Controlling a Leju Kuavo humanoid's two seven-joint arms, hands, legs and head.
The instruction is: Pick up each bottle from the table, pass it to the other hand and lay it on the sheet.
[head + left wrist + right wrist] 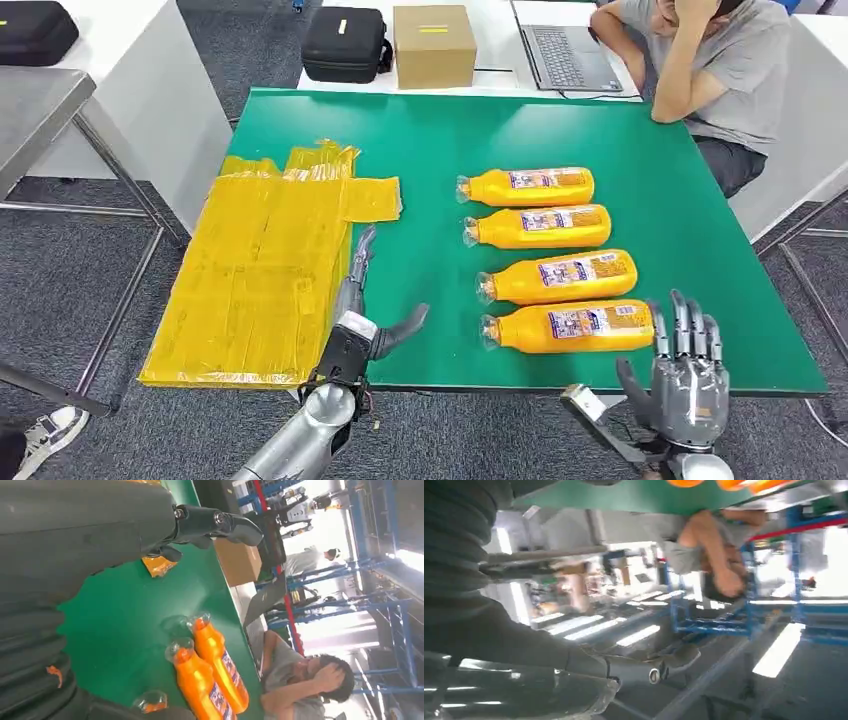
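From the head view, four orange juice bottles lie on their sides in a column on the green desk (690,200), caps toward the yellow sheet (260,280), which drapes over the desk's left edge; none lies on the sheet yet. I take the nearest bottle (568,326) to be the first pick, since it lies just beside the right hand (685,375). That hand stands upright at the desk's near edge, fingers spread and holding nothing. The left hand (365,320) rests at the sheet's inner edge, fingers stretched forward and empty, placed, I would judge, to receive a handover. A person (720,60) sits at the far corner by a laptop (565,50), with a cardboard box (433,45) and a black case (345,42) behind the desk.

The left wrist view shows two bottles (210,675) on the green surface and the left hand's dark fingers (220,522) extended, nothing in them.

The right wrist view is blurred; the desk's edge (634,495) passes overhead.
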